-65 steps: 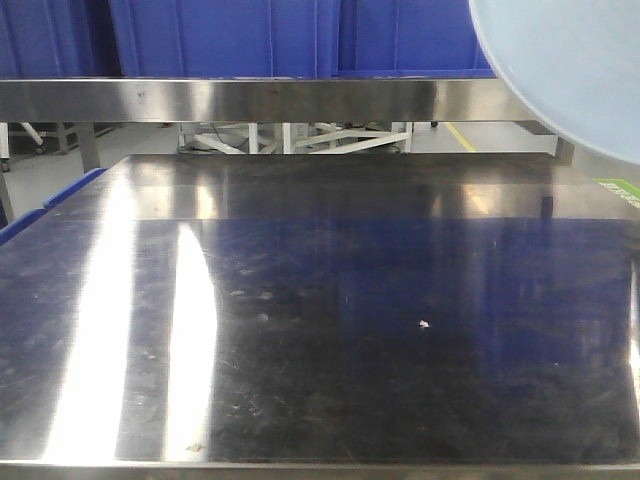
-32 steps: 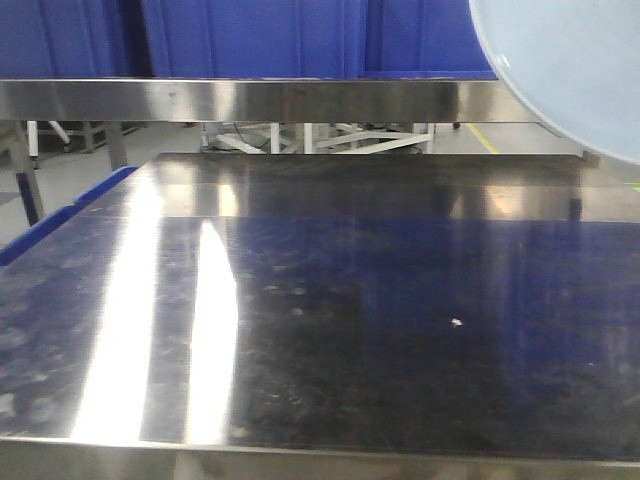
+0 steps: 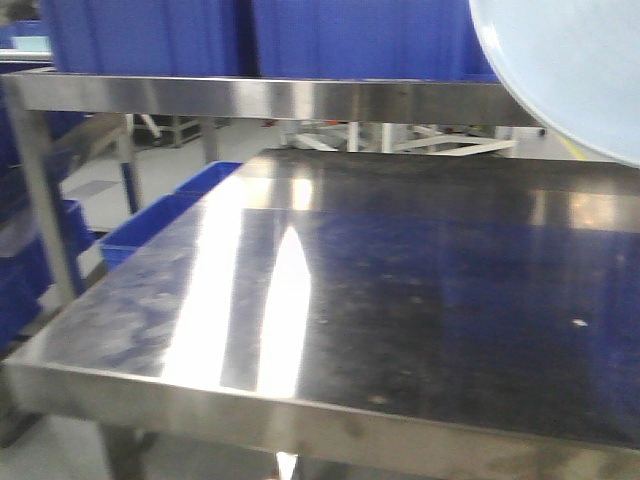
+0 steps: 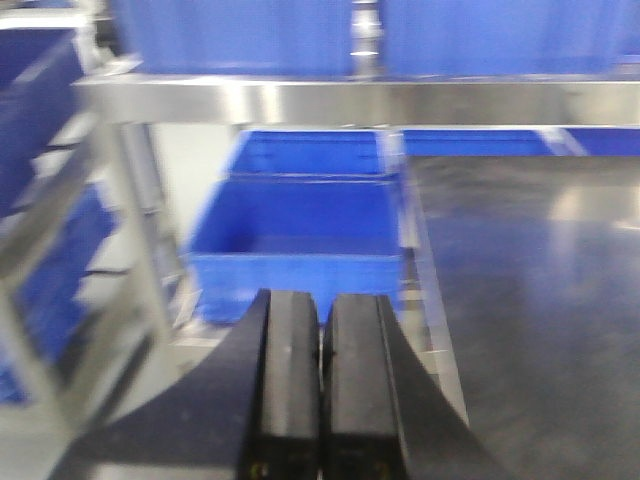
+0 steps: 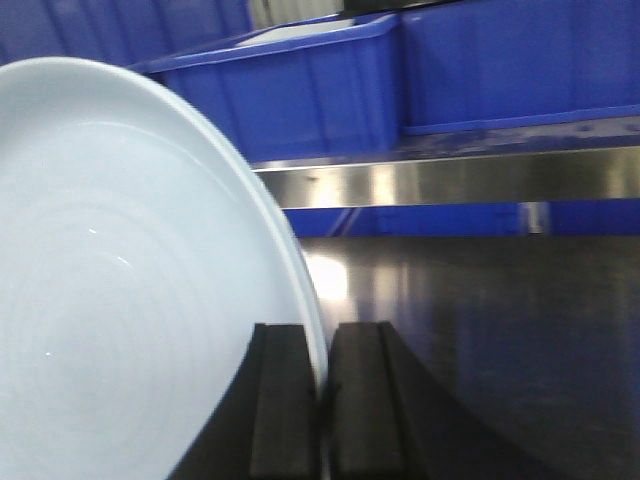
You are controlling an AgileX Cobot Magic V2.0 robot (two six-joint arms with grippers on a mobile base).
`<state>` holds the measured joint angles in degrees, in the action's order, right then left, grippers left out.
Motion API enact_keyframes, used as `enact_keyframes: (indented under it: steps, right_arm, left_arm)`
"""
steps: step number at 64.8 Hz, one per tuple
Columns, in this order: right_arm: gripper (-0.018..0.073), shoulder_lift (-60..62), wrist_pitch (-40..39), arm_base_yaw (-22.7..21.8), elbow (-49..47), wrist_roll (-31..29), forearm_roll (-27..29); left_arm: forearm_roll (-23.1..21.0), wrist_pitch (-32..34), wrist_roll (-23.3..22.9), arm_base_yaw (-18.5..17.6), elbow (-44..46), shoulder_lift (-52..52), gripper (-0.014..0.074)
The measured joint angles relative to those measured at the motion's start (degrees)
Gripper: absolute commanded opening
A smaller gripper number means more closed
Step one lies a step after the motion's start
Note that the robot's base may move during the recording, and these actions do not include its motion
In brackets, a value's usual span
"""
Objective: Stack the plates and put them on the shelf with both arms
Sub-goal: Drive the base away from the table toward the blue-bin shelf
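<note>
White plate (image 5: 120,300) clamped in right gripper (image 5: 322,345), grip seen only from right wrist, left gripper (image 4: 321,315) closed together, empty.

No text, label, brand, number or sign can be read in any view. The left wrist view is motion-blurred.
</note>
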<state>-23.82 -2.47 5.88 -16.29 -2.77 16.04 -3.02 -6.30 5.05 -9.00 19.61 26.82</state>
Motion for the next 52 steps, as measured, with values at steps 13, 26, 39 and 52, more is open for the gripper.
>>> enact_keyframes:
  steps: [13,26,39,52]
  right_arm:
    - [0.0048,0.00,0.00,0.00,0.00,0.00,0.00]
    - [0.0048,0.00,0.00,0.00,0.00,0.00,0.00]
    - [0.0048,0.00,0.00,0.00,0.00,0.00,0.00]
    - [0.0048,0.00,0.00,0.00,0.00,0.00,0.00]
  left_arm:
    - [0.00,0.00,0.00,0.00,0.00,0.00,0.0082]
    - [0.00,0.00,0.00,0.00,0.00,0.00,0.0082]
    - [0.00,0.00,0.00,0.00,0.00,0.00,0.0082]
    - [0.00,0.00,0.00,0.00,0.00,0.00,0.0082]
